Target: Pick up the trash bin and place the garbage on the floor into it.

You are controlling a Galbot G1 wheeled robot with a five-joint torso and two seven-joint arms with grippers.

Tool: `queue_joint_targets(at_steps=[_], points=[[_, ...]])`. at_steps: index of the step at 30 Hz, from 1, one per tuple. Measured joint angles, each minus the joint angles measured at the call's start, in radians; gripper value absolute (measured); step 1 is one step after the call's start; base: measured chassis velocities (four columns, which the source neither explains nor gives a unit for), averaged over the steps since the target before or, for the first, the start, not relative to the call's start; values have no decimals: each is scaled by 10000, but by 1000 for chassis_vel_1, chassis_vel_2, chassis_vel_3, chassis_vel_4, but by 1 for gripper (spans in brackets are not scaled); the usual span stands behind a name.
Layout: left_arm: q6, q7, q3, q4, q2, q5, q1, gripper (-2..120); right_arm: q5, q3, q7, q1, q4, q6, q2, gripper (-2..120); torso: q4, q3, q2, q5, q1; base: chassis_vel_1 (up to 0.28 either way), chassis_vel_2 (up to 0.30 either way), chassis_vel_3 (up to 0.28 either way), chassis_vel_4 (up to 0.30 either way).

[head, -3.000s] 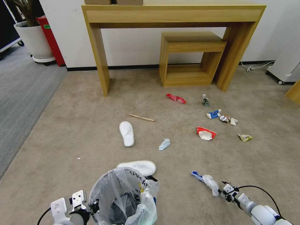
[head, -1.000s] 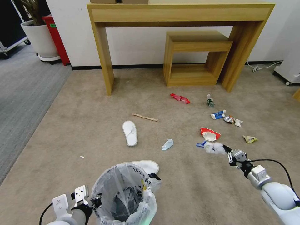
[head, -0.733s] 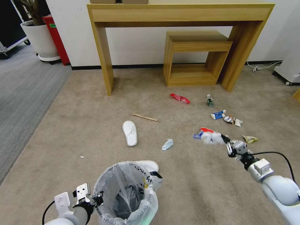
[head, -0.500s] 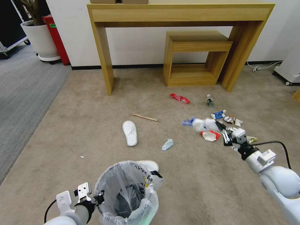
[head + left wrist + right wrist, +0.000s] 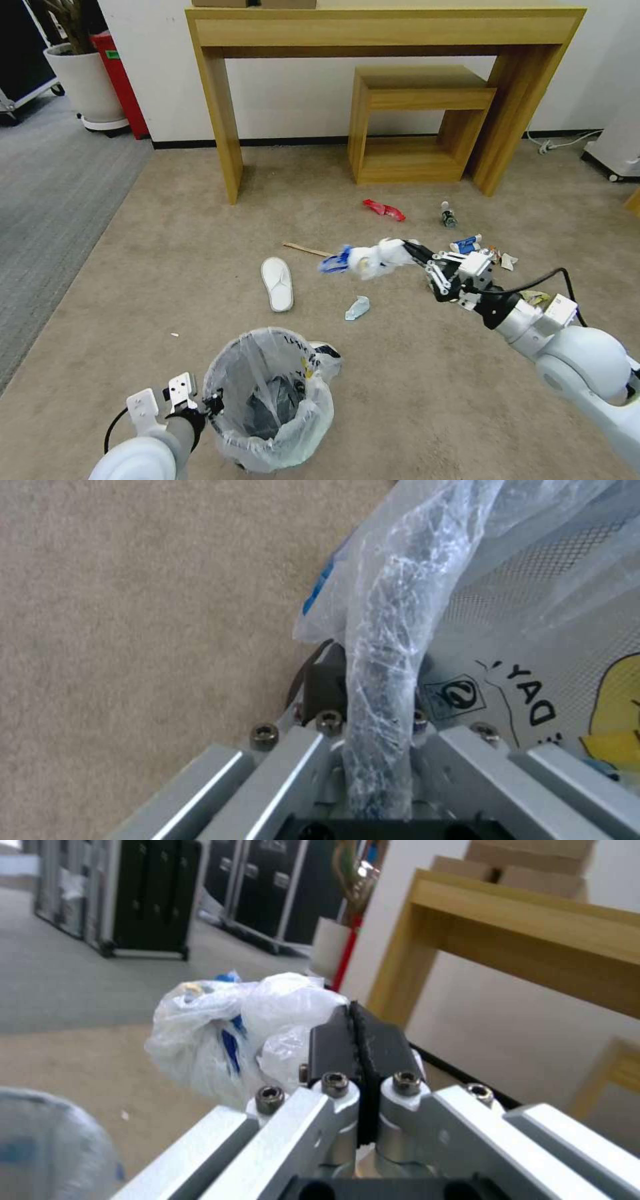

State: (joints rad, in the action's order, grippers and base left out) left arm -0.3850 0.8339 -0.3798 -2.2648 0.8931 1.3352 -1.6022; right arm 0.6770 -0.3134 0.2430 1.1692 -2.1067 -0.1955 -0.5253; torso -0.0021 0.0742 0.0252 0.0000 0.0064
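A: Starting at the left: left gripper (image 5: 215, 403) is clamped on the bagged rim of the trash bin (image 5: 267, 400), held low at the robot's front left. The bin sits a little farther forward in the head view than a second ago.

B: And the right side?

A: Right gripper (image 5: 417, 252) pinches a crumpled white and blue bag (image 5: 371, 259). It has risen off the carpet (image 5: 133, 267) and swung left, now hanging in the air between the stick and the tissue. I judge it is on its way to the bin.

B: Count on the floor?

A: Two slippers (image 5: 277, 283), one mostly hidden behind the bin. One stick (image 5: 307, 250), one tissue (image 5: 358, 307), one red wrapper (image 5: 383, 209), one bottle (image 5: 447, 215), one blue packet (image 5: 466, 244).
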Motion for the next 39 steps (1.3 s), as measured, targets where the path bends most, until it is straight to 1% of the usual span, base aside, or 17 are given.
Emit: queue_joint_targets(at_steps=[3, 4, 8, 10, 12, 14, 15, 18, 19, 20, 24, 27, 28, 30, 33, 36, 39], points=[[38, 41, -1, 138, -110, 151, 186, 0, 285, 706, -129, -438, -273, 208, 66, 0, 0, 0, 0, 0, 0, 0, 0, 0, 0], [38, 41, -1, 138, -110, 151, 186, 0, 285, 706, -129, -438, -273, 208, 66, 0, 0, 0, 0, 0, 0, 0, 0, 0, 0], [74, 90, -58, 239, -149, 310, 366, 0, 223, 1599, -173, -563, -436, 288, 169, 0, -1, 0, 0, 1, 0, 0, 0, 0, 0], [76, 102, -65, 258, -125, 317, 394, 0, 205, 1731, -180, -585, -441, 294, 184, 0, -2, 0, 0, 1, 0, 0, 0, 0, 0], [80, 152, -66, 287, -16, 348, 493, 0, 54, 2388, -193, -821, -394, 306, 189, 0, -1, -1, 0, 0, 0, 0, 0, 0, 0], [82, 160, -66, 287, 10, 355, 504, 0, 9, 2596, -205, -938, -361, 311, 180, 0, -2, -1, 0, 0, 0, 0, 0, 0, 0], [84, 172, -78, 279, 21, 369, 494, 0, -17, 3020, -257, -1187, -329, 332, 139, 0, -1, 0, 0, 0, 0, 0, 0, 0, 0], [83, 173, -109, 269, 17, 369, 474, 0, -12, 3272, -307, -1360, -301, 366, 116, 0, -1, -1, 0, 1, 0, 0, 0, 0, 0], [83, 181, -196, 221, -16, 379, 429, 0, -34, 3895, -382, -1729, -147, 400, 75, 0, 0, -1, 0, -1, 0, 0, 0, 0, 0], [83, 181, -196, 221, -16, 379, 429, 0, -34, 3895, -382, -1729, -147, 400, 75, 0, 0, -1, 0, -1, 0, 0, 0, 0, 0], [86, 229, -305, -5, -82, 474, 422, 0, -263, 5119, -457, -2293, 413, 403, -103, 0, -1, -1, 0, 0, 0, 0, 0, 0, 0], [87, 238, -308, -40, -93, 482, 421, 0, -326, 5307, -495, -2364, 523, 406, -164, 0, -1, -1, 0, 1, 0, 0, 0, 0, 0], [87, 265, -312, -152, -109, 514, 396, 0, -457, 5576, -529, -2467, 688, 433, -317, 0, -1, 0, 0, 3, 0, 0, 0, 0, 0], [87, 268, -313, -176, -109, 513, 379, 0, -475, 5621, -556, -2480, 720, 438, -364, 0, 0, -1, 0, -1, 0, 0, 0, 0, 0], [83, 272, -305, -248, -83, 484, 289, 0, -519, 5758, -622, -2483, 759, 470, -530, 0, 0, -1, 0, 5, 0, 0, 0, 0, 0], [76, 273, -269, -259, -33, 430, 264, 0, -526, 5793, -639, -2483, 758, 491, -577, 0, 0, -1, 0, -3, 0, 0, 0, 0, 0], [51, 270, -80, -285, 123, 302, 283, 0, -428, 5955, -662, -2585, 797, 524, -713, 0, -1, -1, 0, 0, 0, 0, 0, 0, 0]])
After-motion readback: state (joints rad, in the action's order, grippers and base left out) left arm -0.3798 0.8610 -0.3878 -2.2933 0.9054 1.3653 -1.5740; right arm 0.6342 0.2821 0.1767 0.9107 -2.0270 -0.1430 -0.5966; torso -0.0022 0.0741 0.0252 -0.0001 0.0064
